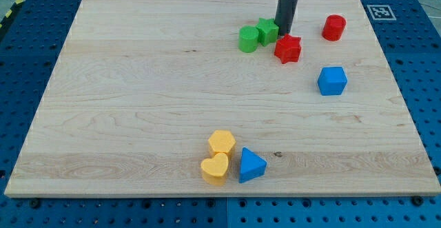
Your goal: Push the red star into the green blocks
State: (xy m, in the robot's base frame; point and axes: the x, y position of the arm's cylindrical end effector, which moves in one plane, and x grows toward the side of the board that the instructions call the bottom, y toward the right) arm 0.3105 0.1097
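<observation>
Just below and to the view's right of my tip (284, 34), the red star (288, 49) touches it; the tool is a bare rod, grasping nothing. The green star (267, 30) sits at its left, the green cylinder (248, 39) beyond, on the table (138, 104)

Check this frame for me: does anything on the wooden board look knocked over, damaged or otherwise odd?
Nothing stands out. All blocks sit flat on the wooden board, none off its edge. My tip sits at the view's top, between the green star block and the red star block, beside the green cylinder block. No visible damage.
</observation>
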